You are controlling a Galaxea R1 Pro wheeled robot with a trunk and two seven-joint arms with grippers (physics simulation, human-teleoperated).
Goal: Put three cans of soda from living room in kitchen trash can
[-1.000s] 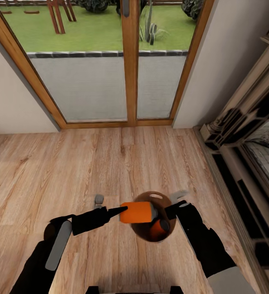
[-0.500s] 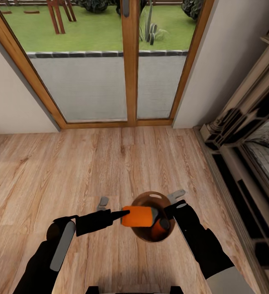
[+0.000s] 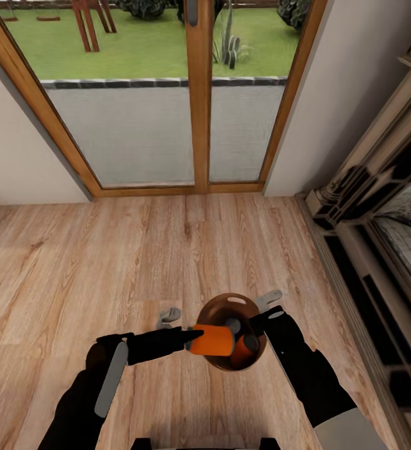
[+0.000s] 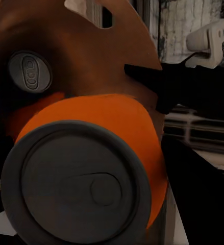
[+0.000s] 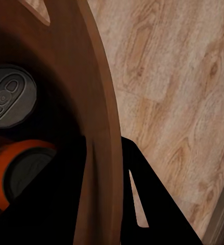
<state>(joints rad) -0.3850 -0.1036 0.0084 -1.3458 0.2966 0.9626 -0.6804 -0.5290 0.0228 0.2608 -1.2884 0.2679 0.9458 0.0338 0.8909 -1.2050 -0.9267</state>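
Head view: the trash can (image 3: 221, 312) stands on the wood floor (image 3: 137, 262) before the glass doors (image 3: 168, 94). The left jaws (image 3: 190, 337) grip an orange soda can (image 3: 212, 340) held sideways over the bin's near rim. Two more cans (image 3: 246, 350) lie inside. The right jaws (image 3: 262, 312) clamp the bin's rim. Left wrist view: the gripped can's grey top (image 4: 76, 186) faces the camera; another can top (image 4: 30, 71) lies deeper inside the bin. Right wrist view: the dark fingers (image 5: 142, 194) straddle the bin wall (image 5: 101, 132), with two cans (image 5: 9, 97) inside it.
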